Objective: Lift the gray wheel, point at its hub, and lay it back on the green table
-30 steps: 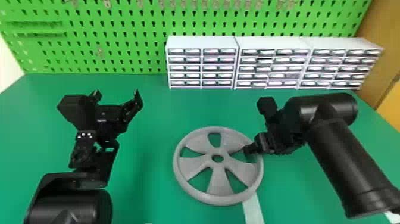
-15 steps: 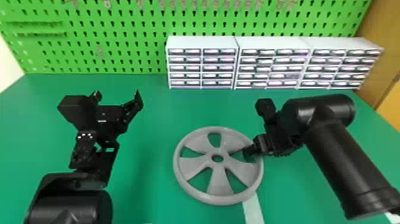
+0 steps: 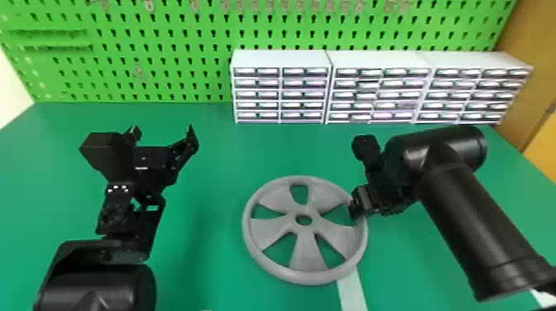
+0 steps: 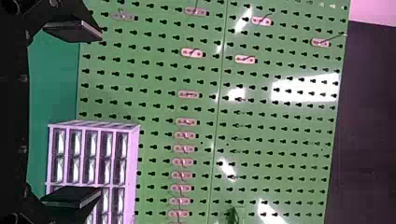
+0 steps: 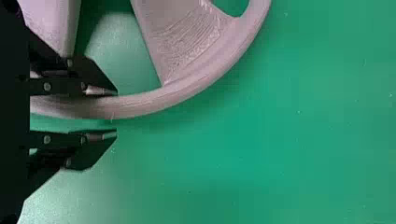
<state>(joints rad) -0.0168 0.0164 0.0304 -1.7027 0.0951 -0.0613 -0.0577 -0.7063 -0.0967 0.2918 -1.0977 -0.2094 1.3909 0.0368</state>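
The gray wheel [image 3: 306, 252] lies flat on the green table [image 3: 215, 273], its hub hole uncovered. At the wheel's right edge is my right gripper [image 3: 355, 206]. In the right wrist view, my right gripper [image 5: 116, 112] is open around the wheel's rim [image 5: 140, 103]: one finger overlaps the rim's inner side, and a gap separates the other from its outer side. My left gripper [image 3: 162, 133] stays parked above the table's left part, away from the wheel. Seen from its wrist, the left gripper [image 4: 100, 114] has widely spread fingers with nothing between them.
White drawer cabinets [image 3: 281, 58] line the back of the table, in front of a green pegboard [image 3: 173, 49]. A pale strip [image 3: 351, 291] runs from beneath the wheel toward the near edge. A brown panel [image 3: 533, 74] stands at the right.
My right arm has shifted slightly left, its gripper staying at the wheel's right rim. The wheel and the left arm have kept their places.
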